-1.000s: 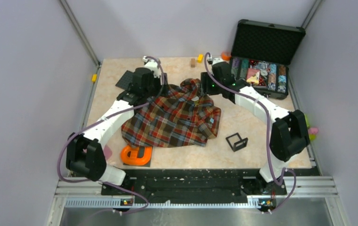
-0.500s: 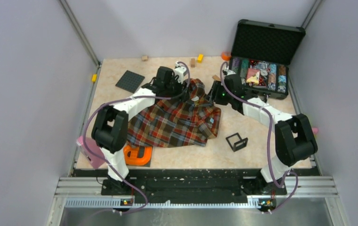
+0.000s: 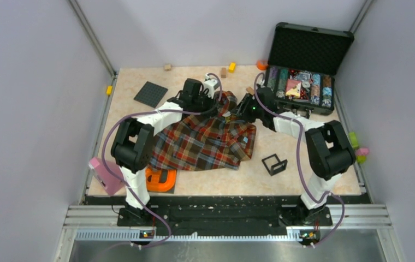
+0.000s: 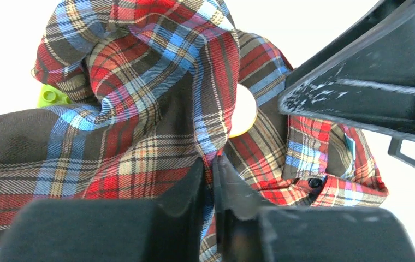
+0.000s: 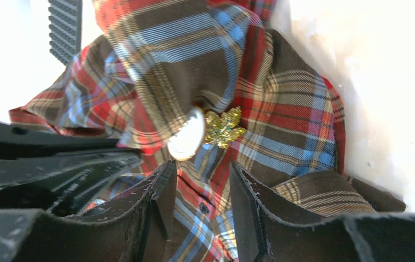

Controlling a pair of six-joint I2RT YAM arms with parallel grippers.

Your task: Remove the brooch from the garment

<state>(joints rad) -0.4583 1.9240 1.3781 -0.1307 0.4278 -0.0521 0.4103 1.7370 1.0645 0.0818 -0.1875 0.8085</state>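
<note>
Plaid garment (image 3: 202, 139) lies bunched mid-counter (image 3: 298, 177), centre of the top view. Both arms reach to its upper edge. Left claw (image 4: 214, 166): jaws nearly together, pinching a raised fold of the garment, cloth squeezed between the fingers. Right claw (image 5: 200, 177): moderate gap, nothing clamped, fingers straddling the button strip with plaid showing in the gap.

Brooch (image 5: 186, 135): round whitish disc on the cloth, centre of the right wrist view, just above the fingertip on the frame's left. A gold glittery leaf piece (image 5: 224, 126) touches its right side. In the left wrist view the brooch sits centre-right, half hidden behind the pinched fold, and the right claw's black body fills the upper right. Lime green block (image 4: 49, 97) peeks out at the left of the fold.

Top view:
- upper right: open black case (image 3: 309, 52) with chips (image 3: 298, 87)
- upper left: black studded plate (image 3: 150, 94)
- garment's lower left: orange object (image 3: 159, 180)
- lower right of the garment: small black frame (image 3: 274, 164)
</note>
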